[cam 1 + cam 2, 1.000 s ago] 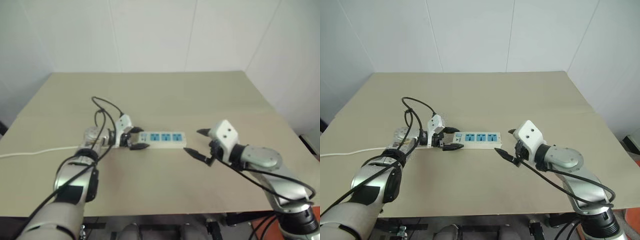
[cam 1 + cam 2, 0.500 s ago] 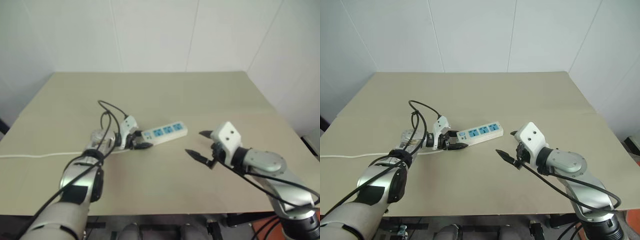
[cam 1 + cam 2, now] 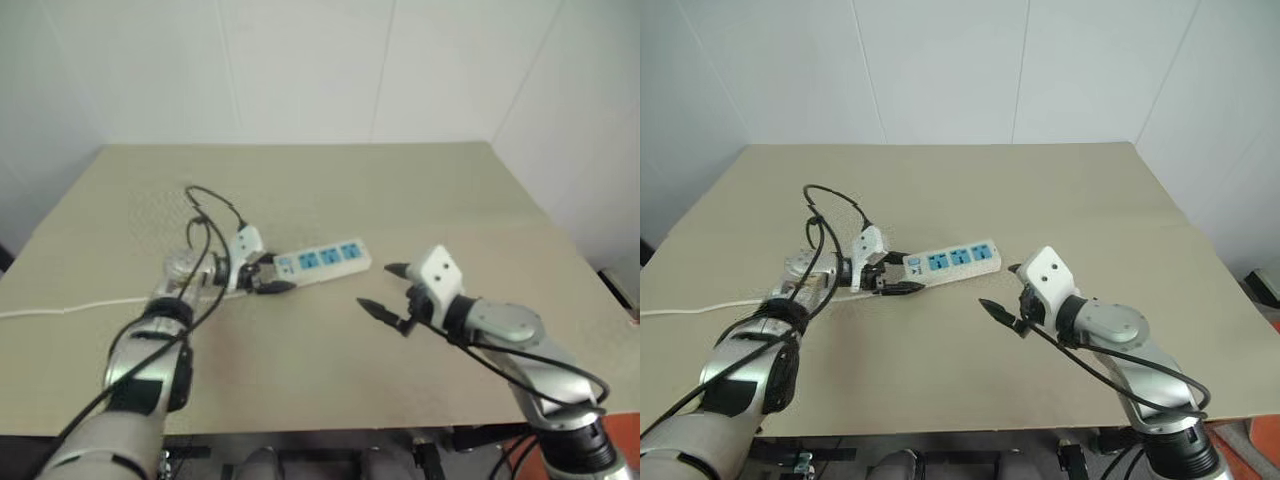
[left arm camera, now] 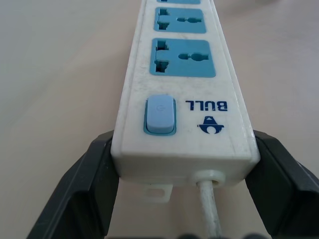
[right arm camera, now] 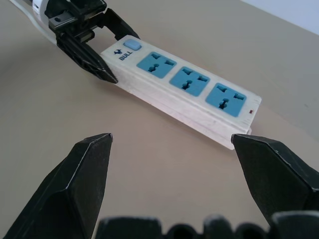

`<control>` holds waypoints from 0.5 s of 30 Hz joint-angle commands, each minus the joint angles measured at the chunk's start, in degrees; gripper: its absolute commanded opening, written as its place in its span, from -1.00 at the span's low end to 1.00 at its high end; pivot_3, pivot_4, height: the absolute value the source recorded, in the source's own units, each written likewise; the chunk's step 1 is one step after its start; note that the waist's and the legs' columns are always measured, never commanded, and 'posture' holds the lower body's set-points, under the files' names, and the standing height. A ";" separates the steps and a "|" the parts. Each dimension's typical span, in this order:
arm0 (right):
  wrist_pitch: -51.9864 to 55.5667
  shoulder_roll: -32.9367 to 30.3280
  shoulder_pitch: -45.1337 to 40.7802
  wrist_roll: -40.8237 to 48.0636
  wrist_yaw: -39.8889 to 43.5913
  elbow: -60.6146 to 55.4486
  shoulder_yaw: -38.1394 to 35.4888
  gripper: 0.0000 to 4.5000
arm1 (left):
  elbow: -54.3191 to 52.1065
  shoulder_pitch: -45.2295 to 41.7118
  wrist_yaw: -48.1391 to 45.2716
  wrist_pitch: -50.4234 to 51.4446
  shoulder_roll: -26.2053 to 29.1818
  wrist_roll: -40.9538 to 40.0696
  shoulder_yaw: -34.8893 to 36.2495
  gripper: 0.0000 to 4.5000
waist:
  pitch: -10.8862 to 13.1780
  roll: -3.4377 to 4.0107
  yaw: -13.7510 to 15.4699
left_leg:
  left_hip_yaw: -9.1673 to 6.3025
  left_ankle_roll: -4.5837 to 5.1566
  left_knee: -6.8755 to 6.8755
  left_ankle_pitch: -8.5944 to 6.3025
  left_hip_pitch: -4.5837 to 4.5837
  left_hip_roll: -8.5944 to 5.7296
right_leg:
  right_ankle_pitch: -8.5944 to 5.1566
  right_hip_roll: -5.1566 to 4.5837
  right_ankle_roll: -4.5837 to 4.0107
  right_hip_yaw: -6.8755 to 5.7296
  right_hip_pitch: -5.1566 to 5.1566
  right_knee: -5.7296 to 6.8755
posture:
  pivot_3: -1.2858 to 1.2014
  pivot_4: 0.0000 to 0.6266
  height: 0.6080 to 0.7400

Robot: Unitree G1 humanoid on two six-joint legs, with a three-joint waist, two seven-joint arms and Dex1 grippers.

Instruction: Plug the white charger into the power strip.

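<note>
1. The left claw (image 3: 268, 277) is now clenching the cord end of the power strip (image 3: 318, 259), one black finger on each long side of the bar beside its blue switch (image 4: 160, 115); a second ago those fingers were standing wide around that same end.

2. The strip is no longer lying square across the tabletop (image 3: 330, 180): its far end has swung away from the robot, so the bar is now sitting at a slant, with its three blue sockets facing up.

3. In my judgement this means the strip is being steadied and aimed for the plug, a preparing step; the plugging itself is not yet begun.

4. The right claw (image 3: 381, 290) is hanging released and empty, just short of the strip's free end, its fingers spread wide and pointing toward the sockets.

5. The white charger is not appearing on the tabletop or in either claw, so I cannot tell where it is lying; the right arm probably has to fetch it first.

6. The thin white cord (image 3: 60, 306) is trailing from the held end to the tabletop's left edge, and pulling the strip farther could drag it taut.

7. The strip is sitting near the middle, well apart from every edge, with open tabletop beyond and to the right.
</note>
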 commanded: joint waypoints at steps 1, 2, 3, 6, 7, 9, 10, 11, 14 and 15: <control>-3.12 0.75 -1.21 0.07 0.62 0.45 0.12 1.00 | -25.26 10.30 1.04 15.71 0.62 -5.32 -0.41 0.46 | 0.00 0.00 -0.11 | 0.00 0.00 -0.02 0.00 0.00 0.03 | 0.00 0.00 0.00 0.00 -0.01 0.02 | 0.03 -0.52 1.00; -3.41 1.04 -1.72 0.16 0.75 0.99 0.22 1.00 | -33.82 14.59 3.18 21.40 0.59 -5.94 -0.50 0.46 | 0.00 0.00 -0.18 | -0.02 0.00 -0.02 0.00 -0.04 0.04 | 0.01 0.01 -0.01 -0.02 -0.04 0.04 | 0.03 -0.52 1.00; -3.85 1.18 -2.17 0.06 0.89 1.54 0.43 1.00 | -40.81 18.23 5.66 25.79 0.38 -6.17 -0.60 0.46 | 0.00 0.00 -0.24 | -0.01 0.00 -0.03 0.00 -0.05 0.07 | 0.02 0.02 -0.03 -0.02 -0.08 0.05 | 0.03 -0.52 1.00; -5.13 1.30 -2.98 -0.45 1.40 3.40 0.89 1.00 | -53.39 24.81 12.90 35.74 -2.06 -7.73 -0.40 0.46 | 0.01 0.00 0.33 | -0.02 0.00 0.01 0.00 0.01 0.07 | 0.02 0.01 -0.03 -0.02 -0.03 0.04 | 0.03 -0.52 1.00; -5.51 1.23 -3.21 -0.82 1.60 4.15 1.23 1.00 | -55.55 25.95 15.07 37.58 -2.24 -6.94 -1.03 0.46 | 0.01 -0.01 0.66 | -0.03 0.00 0.07 0.00 0.07 0.06 | 0.01 0.00 -0.02 -0.04 0.05 0.07 | 0.03 -0.52 1.00; -6.24 1.06 -3.29 -1.36 1.97 5.08 1.80 1.00 | -58.83 27.24 18.71 42.08 -2.77 -6.76 -1.19 0.46 | 0.01 -0.01 0.76 | -0.04 0.00 0.20 0.00 0.11 0.07 | 0.00 0.01 0.02 -0.11 0.15 0.05 | 0.03 -0.52 1.00; -6.54 1.01 -3.23 -1.53 2.08 5.28 1.96 1.00 | -59.87 27.66 19.79 42.95 -2.49 -6.41 -1.63 0.46 | 0.01 -0.01 0.71 | -0.02 -0.01 0.22 0.01 0.16 0.07 | -0.08 0.01 0.19 -0.10 0.21 0.03 | 0.03 -0.52 1.00; -6.74 0.96 -3.12 -1.60 2.19 5.31 1.95 1.00 | -60.65 27.93 20.09 43.83 -1.89 -6.39 -2.20 0.46 | 0.01 -0.01 0.60 | -0.02 -0.01 0.23 0.01 0.22 0.07 | -0.13 0.01 0.28 -0.08 0.25 0.02 | 0.03 -0.52 1.00; -6.68 0.90 -2.85 -1.72 2.09 5.11 1.48 1.00 | -60.84 28.00 21.97 45.87 -1.76 -7.12 -2.81 0.46 | 0.00 0.00 0.32 | -0.01 -0.02 0.20 0.01 0.27 0.07 | -0.10 0.03 0.20 -0.04 0.25 0.02 | 0.03 -0.52 1.00; -6.58 0.77 -2.59 -1.84 2.02 4.82 1.28 1.00 | -60.35 27.97 22.02 45.31 -1.84 -7.51 -2.99 0.46 | 0.00 0.00 0.31 | -0.01 -0.01 0.17 0.01 0.26 0.07 | -0.04 0.03 0.08 -0.03 0.24 0.02 | 0.03 -0.52 1.00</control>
